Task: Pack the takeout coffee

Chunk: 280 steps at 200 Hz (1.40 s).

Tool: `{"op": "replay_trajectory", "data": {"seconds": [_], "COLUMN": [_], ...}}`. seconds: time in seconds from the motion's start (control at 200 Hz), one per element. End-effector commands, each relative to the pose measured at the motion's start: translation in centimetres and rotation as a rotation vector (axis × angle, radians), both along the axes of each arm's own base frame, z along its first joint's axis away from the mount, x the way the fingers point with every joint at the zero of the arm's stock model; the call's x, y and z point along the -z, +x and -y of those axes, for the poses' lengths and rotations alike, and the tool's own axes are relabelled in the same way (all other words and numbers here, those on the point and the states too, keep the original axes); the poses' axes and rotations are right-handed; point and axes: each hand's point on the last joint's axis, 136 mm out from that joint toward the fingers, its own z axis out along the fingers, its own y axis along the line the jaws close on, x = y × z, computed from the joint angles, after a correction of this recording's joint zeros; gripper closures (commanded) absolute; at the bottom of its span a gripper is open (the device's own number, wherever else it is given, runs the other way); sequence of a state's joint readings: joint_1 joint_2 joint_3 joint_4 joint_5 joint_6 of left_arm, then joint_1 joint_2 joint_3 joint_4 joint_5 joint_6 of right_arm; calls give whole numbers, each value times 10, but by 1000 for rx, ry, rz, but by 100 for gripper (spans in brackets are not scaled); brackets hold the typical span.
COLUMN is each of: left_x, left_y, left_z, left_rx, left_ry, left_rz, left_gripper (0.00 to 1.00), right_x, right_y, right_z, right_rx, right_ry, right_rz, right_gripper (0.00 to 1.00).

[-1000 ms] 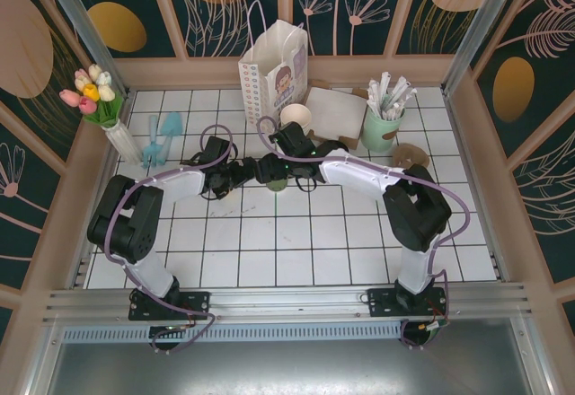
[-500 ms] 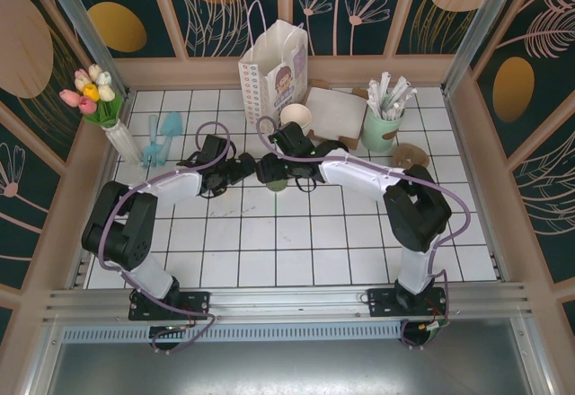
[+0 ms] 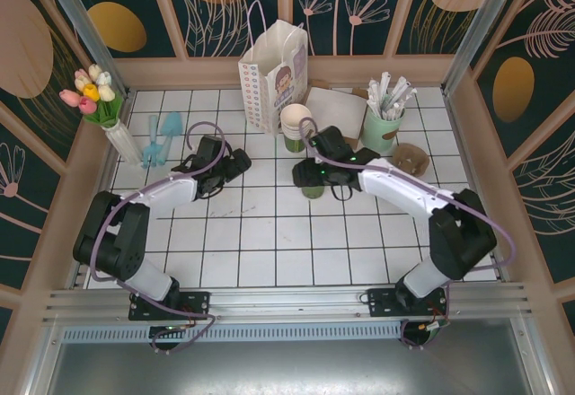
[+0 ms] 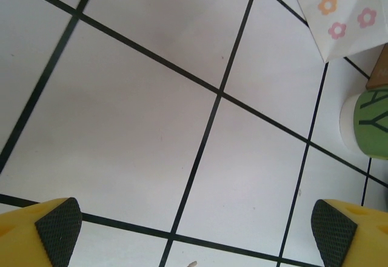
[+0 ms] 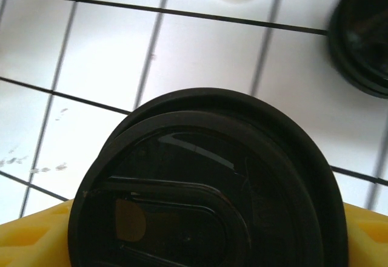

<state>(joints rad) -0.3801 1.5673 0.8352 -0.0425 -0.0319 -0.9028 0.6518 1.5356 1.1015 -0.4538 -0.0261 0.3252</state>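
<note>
Your right gripper (image 3: pixel 311 178) is clamped on the takeout coffee (image 5: pixel 209 194). In the wrist view its yellow fingers (image 5: pixel 27 236) sit against both sides of the black lid. From above, the cup is in front of the white paper bag (image 3: pixel 272 70), a little to the bag's right and well apart from it. You cannot tell whether it rests on the tiled table (image 3: pixel 269 251) or hangs just above it.

Your left gripper (image 3: pixel 237 163) is also in front of the bag, slightly to its left and about as far from it as the coffee. Its jaws are spread wide (only bare tile lies between the black pads (image 4: pixel 57 224)).

Closer to the bag, just beside its front right corner, stands a stack of cream-white paper cups (image 3: pixel 295 118). The mint-green cup of straws (image 3: pixel 382 126) is farther off to the bag's right.
</note>
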Motion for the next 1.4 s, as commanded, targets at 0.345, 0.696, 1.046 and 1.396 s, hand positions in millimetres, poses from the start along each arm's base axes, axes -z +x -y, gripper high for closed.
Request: {"op": "replay_trajectory", "data": {"seconds": [0.345,0.696,1.046,1.396], "left_x": [-41,-50,-52,-49], "left_y": [4,-5,-3,-2], "left_z": [-23,-31,-27,-23], "left_rx": [-117,-145,-137,-123], "left_ry": [21,15,-8,-20], "left_rz": [170,205,214,205], "left_gripper": [1,1,1,1], "right_x": [-12,-18,-11,-10], "right_y": [45,114,157,189], "right_z": [142,199,192,190], "right_rx": [428,599,564,561], "right_ry": [23,8,42,39], "right_rz": [48,155,193,204], "right_gripper": [26,26,26,26]}}
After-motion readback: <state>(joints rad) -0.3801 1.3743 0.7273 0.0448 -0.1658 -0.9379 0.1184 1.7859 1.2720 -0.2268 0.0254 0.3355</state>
